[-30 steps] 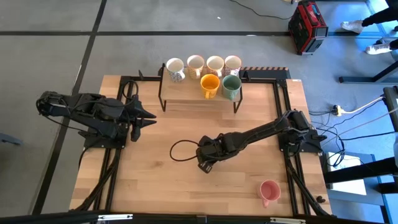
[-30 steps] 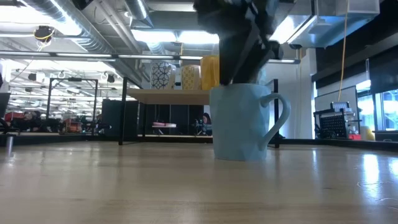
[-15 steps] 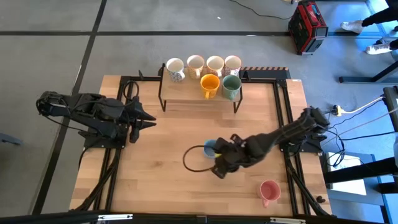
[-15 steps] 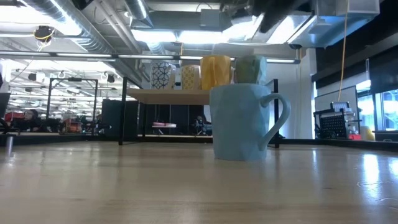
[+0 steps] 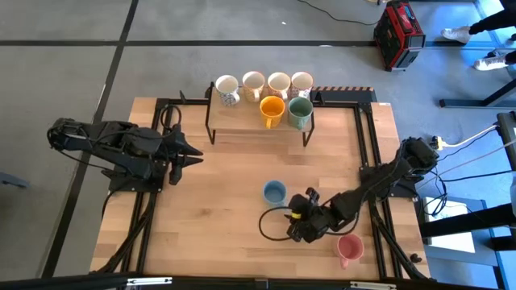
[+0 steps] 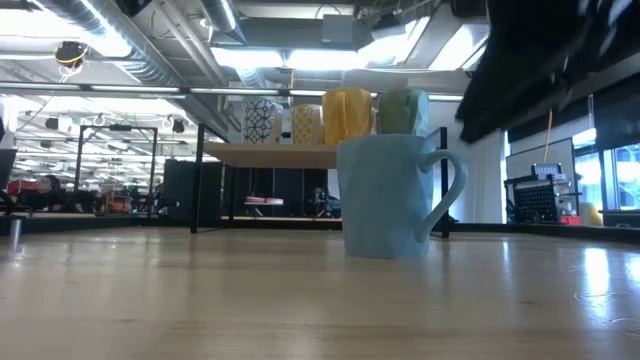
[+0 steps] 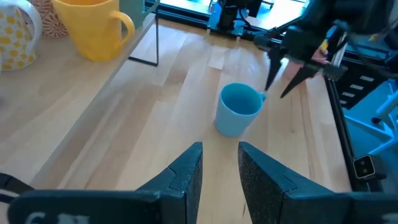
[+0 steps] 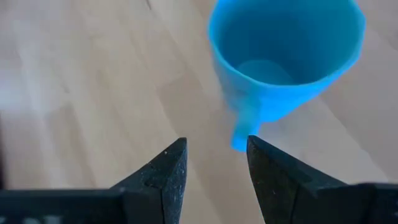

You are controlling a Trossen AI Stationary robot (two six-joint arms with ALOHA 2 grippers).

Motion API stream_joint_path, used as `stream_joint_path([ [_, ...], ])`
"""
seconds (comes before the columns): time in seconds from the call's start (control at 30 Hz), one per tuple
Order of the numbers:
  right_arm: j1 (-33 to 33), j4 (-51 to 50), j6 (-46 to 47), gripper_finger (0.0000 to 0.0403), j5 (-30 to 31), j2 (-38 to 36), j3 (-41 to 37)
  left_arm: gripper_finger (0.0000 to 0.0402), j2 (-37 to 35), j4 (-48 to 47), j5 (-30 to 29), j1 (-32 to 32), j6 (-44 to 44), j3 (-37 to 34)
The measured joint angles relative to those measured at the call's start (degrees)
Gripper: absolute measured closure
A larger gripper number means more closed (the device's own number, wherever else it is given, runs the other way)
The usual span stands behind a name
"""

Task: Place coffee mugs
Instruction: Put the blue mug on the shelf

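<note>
Your blue mug stands upright on the table, in front of the rack that carries four pale mugs behind an orange mug and a green mug. Your right gripper hangs near the blue mug with its fingers apart and empty, between it and the pink mug. Your left gripper waits well apart from the blue mug, fingers slightly parted, holding nothing.

In the low view a blurred dark arm mass fills the upper right corner, cut by the edge, and the small round light blue ceramic mug hides part of the shelf behind it.
</note>
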Motion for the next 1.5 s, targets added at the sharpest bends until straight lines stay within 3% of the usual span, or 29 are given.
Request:
stream_joint_path([
  [0.27,-0.6,12.93,-3.13,0.0246,4.11,0.0,-10.03,0.0305,0.0,0.0,-0.02,0.0,-3.58,0.0],
  [0.4,-0.59,21.12,-7.56,0.0251,5.02,0.56,-12.71,0.0305,0.0,0.0,-0.04,0.0,-4.44,0.0],
  [0.53,-0.59,23.17,-8.19,0.0271,7.02,2.85,-13.63,0.0305,0.0,0.02,-0.04,-0.01,-4.47,0.0],
  [0.93,-2.28,23.96,-8.2,0.038,7.19,4.12,-13.57,0.0305,-0.01,0.06,-1.11,0.0,-4.43,0.0],
  [1.3,-4.44,22.76,-9.79,0.038,3.82,4.12,-9.18,0.0305,-1.02,0.0,1.98,0.0,-4.13,0.0],
  [1.5,-5.92,17.65,-9.89,0.038,5.72,4.12,-3.14,0.0305,-3.73,-0.01,5.38,-0.01,-4.11,0.0],
])
